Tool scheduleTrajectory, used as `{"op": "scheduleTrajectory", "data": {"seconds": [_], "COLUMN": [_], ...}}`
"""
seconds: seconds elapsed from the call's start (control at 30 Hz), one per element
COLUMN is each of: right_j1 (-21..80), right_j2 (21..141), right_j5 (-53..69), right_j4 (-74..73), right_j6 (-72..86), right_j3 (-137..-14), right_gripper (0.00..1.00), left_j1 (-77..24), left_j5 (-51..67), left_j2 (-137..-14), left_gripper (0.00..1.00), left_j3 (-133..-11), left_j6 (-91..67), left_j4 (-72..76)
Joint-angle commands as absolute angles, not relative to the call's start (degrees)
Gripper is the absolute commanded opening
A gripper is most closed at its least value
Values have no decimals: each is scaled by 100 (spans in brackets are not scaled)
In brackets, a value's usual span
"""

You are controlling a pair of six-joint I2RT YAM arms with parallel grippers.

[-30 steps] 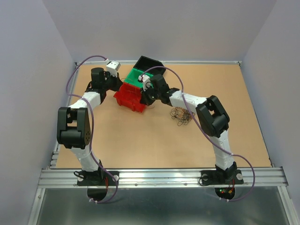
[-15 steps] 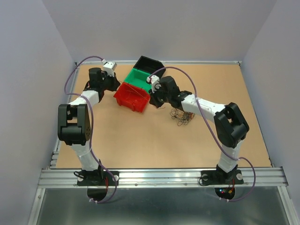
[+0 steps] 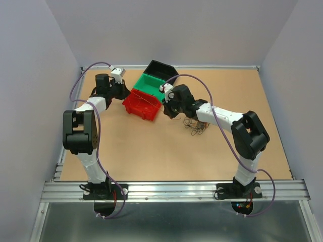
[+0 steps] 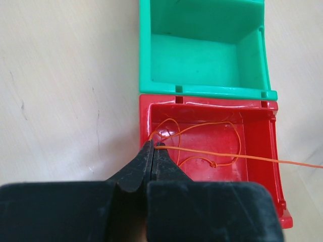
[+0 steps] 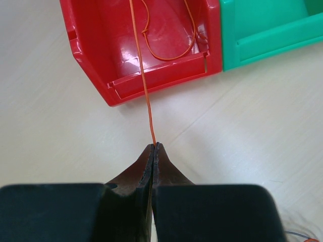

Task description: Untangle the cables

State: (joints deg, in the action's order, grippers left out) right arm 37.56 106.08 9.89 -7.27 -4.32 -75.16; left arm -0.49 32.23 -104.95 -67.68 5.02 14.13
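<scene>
A thin red-orange wire (image 4: 202,152) runs taut between my two grippers, with its loose loops lying inside the red bin (image 4: 207,99). My left gripper (image 4: 154,146) is shut on the wire at the bin's near left corner; in the top view it (image 3: 124,94) is at the bin's left side. My right gripper (image 5: 154,145) is shut on the wire's (image 5: 144,85) other end, just outside the red bin (image 5: 86,45) above the table. In the top view it (image 3: 165,111) is at the bin's right. The rest of the cables (image 3: 196,124) lie as a dark curly bundle right of it.
A green bin (image 3: 150,83) touches the red bin's (image 3: 143,104) far side and is empty (image 4: 202,91). A black bin (image 3: 160,68) stands behind it. The right forearm passes over the bundle. Grey walls enclose the tabletop on three sides.
The right gripper has pulled back from over the red bin toward the right, its elbow swinging outward, drawing the orange wire out straight. The left gripper has held its place by the bin.
</scene>
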Motion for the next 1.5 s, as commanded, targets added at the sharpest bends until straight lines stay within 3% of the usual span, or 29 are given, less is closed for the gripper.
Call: {"op": "scheduleTrajectory", "data": {"seconds": [0.0, 0.23, 0.53, 0.93, 1.47], "right_j1": [3700, 3700, 3709, 3770, 3779], "right_j2": [10643, 11582, 12480, 13157, 13342], "right_j5": [1229, 2300, 2750, 3111, 2075], "right_j4": [-1063, -949, 156, 1406, 1117], "right_j6": [-466, -194, 553, 967, 976], "right_j3": [-7952, -9543, -10502, -10661, -10213], "right_gripper": [1, 0, 1, 1, 1], "left_j1": [132, 132, 70, -184, -474], "left_j5": [3067, 3050, 3041, 2909, 2593], "left_j2": [-10406, -10327, -10204, -10002, -9721], "left_gripper": [0, 0, 0, 0, 0], "left_j3": [-7049, -6970, -6856, -6662, -6407], "left_j6": [510, 545, 597, 712, 984], "left_j4": [1687, 1731, 1784, 1890, 2022]}}
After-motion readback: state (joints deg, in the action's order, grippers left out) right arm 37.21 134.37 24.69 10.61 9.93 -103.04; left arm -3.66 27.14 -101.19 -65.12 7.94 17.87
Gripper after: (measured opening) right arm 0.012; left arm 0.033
